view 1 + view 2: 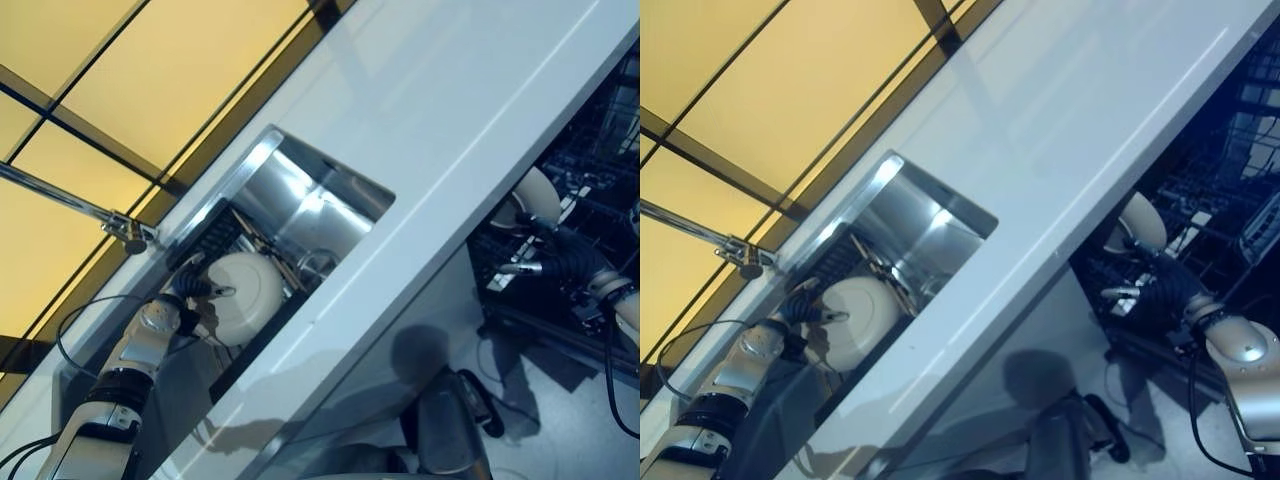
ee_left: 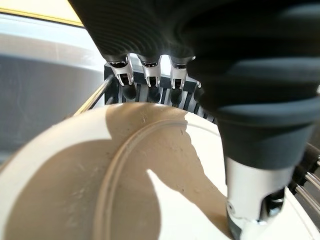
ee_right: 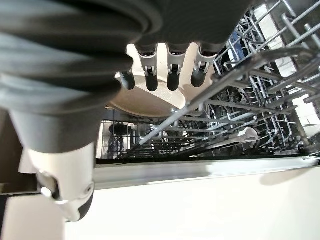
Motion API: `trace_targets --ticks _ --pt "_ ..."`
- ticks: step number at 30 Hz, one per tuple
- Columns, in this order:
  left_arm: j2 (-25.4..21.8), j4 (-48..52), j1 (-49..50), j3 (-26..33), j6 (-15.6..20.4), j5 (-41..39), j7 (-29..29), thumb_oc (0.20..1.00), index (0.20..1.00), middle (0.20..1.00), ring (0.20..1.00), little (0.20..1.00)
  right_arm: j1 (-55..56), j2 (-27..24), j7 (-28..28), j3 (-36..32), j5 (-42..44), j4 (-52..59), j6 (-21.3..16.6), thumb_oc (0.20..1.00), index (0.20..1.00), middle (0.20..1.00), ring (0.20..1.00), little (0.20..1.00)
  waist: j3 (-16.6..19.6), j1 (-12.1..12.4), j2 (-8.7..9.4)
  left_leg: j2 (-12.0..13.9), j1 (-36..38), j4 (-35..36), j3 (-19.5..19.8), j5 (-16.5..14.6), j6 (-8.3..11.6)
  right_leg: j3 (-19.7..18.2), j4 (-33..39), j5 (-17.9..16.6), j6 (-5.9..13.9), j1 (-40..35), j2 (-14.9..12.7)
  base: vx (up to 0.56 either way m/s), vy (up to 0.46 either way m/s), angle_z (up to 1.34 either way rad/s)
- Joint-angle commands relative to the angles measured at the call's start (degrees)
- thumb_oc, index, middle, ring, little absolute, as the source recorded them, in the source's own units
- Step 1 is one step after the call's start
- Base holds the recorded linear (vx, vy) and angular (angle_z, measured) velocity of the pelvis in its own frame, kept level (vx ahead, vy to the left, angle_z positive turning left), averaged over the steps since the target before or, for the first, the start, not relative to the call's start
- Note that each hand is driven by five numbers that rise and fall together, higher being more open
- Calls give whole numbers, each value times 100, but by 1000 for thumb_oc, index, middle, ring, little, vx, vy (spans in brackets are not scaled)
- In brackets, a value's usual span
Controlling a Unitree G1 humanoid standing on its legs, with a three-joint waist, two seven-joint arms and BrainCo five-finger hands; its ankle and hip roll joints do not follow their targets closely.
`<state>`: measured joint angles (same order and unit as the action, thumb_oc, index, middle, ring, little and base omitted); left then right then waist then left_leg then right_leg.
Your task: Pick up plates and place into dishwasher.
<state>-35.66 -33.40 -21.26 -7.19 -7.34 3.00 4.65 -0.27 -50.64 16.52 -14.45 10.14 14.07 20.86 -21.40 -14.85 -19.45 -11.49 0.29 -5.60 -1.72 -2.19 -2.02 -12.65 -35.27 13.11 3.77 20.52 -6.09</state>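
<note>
The left hand (image 1: 190, 288) is open around a cream plate (image 1: 245, 295) in the sink (image 1: 300, 205): in the left wrist view its fingers (image 2: 150, 75) hook over the far rim while the thumb (image 2: 255, 200) is spread open in front of the near face. The right hand (image 1: 1145, 285) is open beside a second cream plate (image 1: 1143, 222) down in the dishwasher rack (image 1: 1230, 190), at about three o'clock in the head views. In the right wrist view its fingers (image 3: 172, 70) lie against that plate's face, but they are not clamped on it.

Risks, as I judge them:
- The left grip would sit on one edge of the plate, so the plate may pivot or slip as it is lifted clear of the sink wall and strike the steel or the white counter (image 1: 470, 130).
- The right plate could catch on the wire tines (image 3: 260, 100) and topple if it does not sit between them.

The sink holds the plate, a dark drying rack (image 1: 215, 240) at eleven o'clock from it, and some utensils (image 1: 270, 250) at about one o'clock. The dishwasher rack holds the second plate.
</note>
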Motion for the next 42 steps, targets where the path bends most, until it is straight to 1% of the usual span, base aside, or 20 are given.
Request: trace_targets --ticks 1,3,4,8,9,14,15,18,20,24,27,32,33,34,36,38,42 --pt "-64 -499 -280 -142 -123 -81 235 1000 1000 1000 1000 1000 -522 -236 -71 45 -43 180 -97 1000 1000 1000 1000 1000 -98 -27 218 -91 -805 -761 51 -21 164 37 1001 -798 -29 18 119 12 45 -5" --pt "-72 -604 -339 -143 -202 -87 350 1000 1000 1000 1000 1000 -580 -246 -71 78 -64 151 -101 1000 1000 1000 1000 1000 -131 -38 218 -95 -839 -777 33 -21 166 26 984 -800 -35 58 123 7 39 -9" --pt "-85 -711 -407 -155 -306 -58 589 1000 1000 1000 1000 1000 -652 -243 -59 107 -103 140 -90 1000 1000 1000 1000 1000 -171 -54 212 -95 -871 -789 16 -18 169 25 967 -803 -42 98 118 6 43 -10" --pt "-127 -1004 -515 -270 -443 64 1229 1000 1000 1000 1000 1000 -785 -266 -59 160 -118 116 -58 1000 1000 1000 1000 1000 -244 -80 205 -96 -903 -806 -3 -13 179 26 959 -820 -56 132 109 6 17 -2" --pt "-122 -1095 -530 -335 -490 125 1484 1000 1000 1000 1000 1000 -834 -268 -77 194 -141 115 -48 1000 1000 1000 1000 1000 -259 -84 202 -99 -917 -812 -5 -16 180 30 958 -819 -59 145 108 0 0 0" --pt "-75 -1428 -442 -493 -425 186 2337 1000 1000 1000 1000 1000 -954 -292 -163 301 -102 130 -65 1000 1000 1000 1000 1000 -315 -101 180 -98 -924 -800 -5 -17 184 32 985 -813 -65 150 121 0 0 0" --pt "-25 -1541 -415 -584 -395 166 2620 1000 1000 1000 1000 1000 -994 -293 -176 336 -113 117 -70 1000 1000 1000 1000 1000 -328 -115 170 -99 -906 -794 -4 -20 184 32 988 -810 -70 139 125 0 0 0" --pt "88 -1635 -347 -712 -261 166 3283 1000 1000 1000 1000 1000 -1018 -263 -173 365 -175 75 -110 1000 1000 1000 1000 1000 -350 -130 150 -99 -878 -792 -5 -24 186 36 1003 -807 -79 103 119 0 0 0" --pt "175 -1647 -286 -820 -162 219 3597 1000 1000 1000 1000 1000 -1021 -256 -149 361 -193 47 -143 1000 1000 1000 1000 1000 -368 -139 136 -100 -853 -788 1 -25 184 45 1013 -812 -86 79 120 0 0 0" --pt "274 -1721 -208 -1038 -92 282 3876 1000 1000 1000 1000 1000 -1052 -245 -137 400 -223 15 -184 1000 1000 1000 1000 1000 -363 -160 110 -88 -797 -756 8 -34 184 58 1063 -812 -92 20 110 0 0 0" --pt "261 -1765 -201 -1138 -4 97 4102 1000 1000 1000 1000 1000 -1095 -253 -193 455 -227 11 -168 1000 1000 1000 1000 1000 -366 -175 103 -75 -763 -743 9 -38 193 59 1079 -803 -103 -19 113 -12 -22 1" --pt "294 -1729 -159 -1246 212 -274 4308 1000 1000 1000 1000 1000 -1037 -279 -219 427 -183 -55 -244 1000 1000 1000 1000 1000 -310 -189 91 -64 -642 -680 47 -48 200 84 1172 -798 -117 -161 108 1 -39 -1" --pt "304 -1689 -148 -1258 264 -347 4351 762 762 762 762 762 -1011 -279 -200 401 -173 -76 -274 1000 1000 1000 1000 1000 -294 -190 84 -67 -615 -675 57 -53 198 92 1188 -797 -119 -195 105 10 -31 2" --pt "303 -1653 -135 -1266 299 -450 4390 209 209 209 209 209 -998 -279 -186 393 -162 -90 -297 1000 1000 1000 1000 1000 -284 -191 81 -66 -593 -671 65 -57 201 95 1197 -795 -120 -219 105 8 -37 3" --pt "329 -1534 -95 -1287 450 -640 4537 200 200 200 200 200 -959 -327 -179 384 -72 -83 -311 1000 1000 1000 1000 1000 -246 -188 82 -63 -534 -648 91 -78 195 113 1227 -776 -124 -284 102 6 -44 4" --pt "359 -1433 -49 -1364 578 -735 4578 200 200 200 200 200 -885 -310 -149 350 -74 -127 -403 1000 1000 1000 1000 1000 -210 -183 63 -63 -486 -635 109 -81 195 139 1256 -777 -125 -347 97 12 -40 3" --pt "369 -1289 -1 -1397 636 -863 4544 200 200 200 200 200 -813 -273 -136 338 -92 -203 -538 1000 1000 1000 1000 1000 -146 -174 39 -66 -388 -592 167 -92 181 165 1310 -764 -130 -458 97 0 -24 1"
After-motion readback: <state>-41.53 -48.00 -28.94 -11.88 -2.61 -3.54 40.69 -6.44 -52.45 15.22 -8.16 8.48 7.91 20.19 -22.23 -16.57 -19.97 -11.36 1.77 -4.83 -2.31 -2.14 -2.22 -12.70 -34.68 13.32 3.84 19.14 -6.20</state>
